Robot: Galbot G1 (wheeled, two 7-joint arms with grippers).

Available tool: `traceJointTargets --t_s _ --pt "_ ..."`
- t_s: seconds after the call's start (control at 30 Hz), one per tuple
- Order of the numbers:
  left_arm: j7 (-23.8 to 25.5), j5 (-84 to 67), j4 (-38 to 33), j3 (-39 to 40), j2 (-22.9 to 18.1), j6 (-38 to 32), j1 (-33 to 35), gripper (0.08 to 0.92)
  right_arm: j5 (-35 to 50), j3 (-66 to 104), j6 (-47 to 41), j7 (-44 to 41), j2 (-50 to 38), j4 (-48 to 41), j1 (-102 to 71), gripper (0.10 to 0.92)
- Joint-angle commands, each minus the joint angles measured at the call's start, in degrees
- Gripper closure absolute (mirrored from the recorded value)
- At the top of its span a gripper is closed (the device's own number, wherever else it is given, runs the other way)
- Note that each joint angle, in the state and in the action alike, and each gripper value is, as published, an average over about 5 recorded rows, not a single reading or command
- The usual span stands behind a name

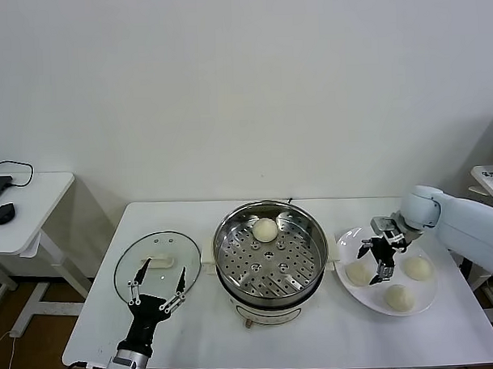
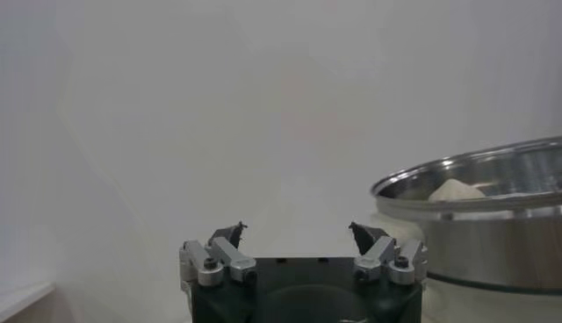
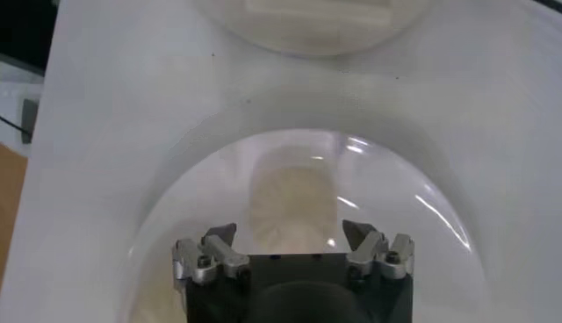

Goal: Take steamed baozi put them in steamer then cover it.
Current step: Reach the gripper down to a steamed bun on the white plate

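Two spread fingers of right hand (image 1: 377, 260) empty above a baozi (image 1: 360, 273).

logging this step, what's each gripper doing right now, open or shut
Left gripper: open, holding nothing, by the glass lid.
Right gripper: open, holding nothing, over a bun on the plate.

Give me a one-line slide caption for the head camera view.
Right gripper open above a plated baozi; one bun in the steamer; left gripper open by the lid.
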Motion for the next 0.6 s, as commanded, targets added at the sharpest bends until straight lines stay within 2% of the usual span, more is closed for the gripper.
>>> traceJointTargets --t_s 0.03,0.4,0.6 --pt "0.0 -0.1 0.1 -0.1 0.0 -0.1 0.0 0.177 0.0 1.1 -0.2 1.1 1.1 -1.1 -2.0 0.205" --pt "-0.1 -0.1 -0.1 -0.1 0.0 -0.1 -0.2 0.177 -0.5 1.5 0.3 0.5 0.8 -0.6 -1.5 0.321" --pt "-0.1 -0.2 -0.5 -0.1 0.3 0.0 -0.3 0.177 -1.0 -0.1 1.5 -4.6 -1.1 1.7 6.6 0.354"
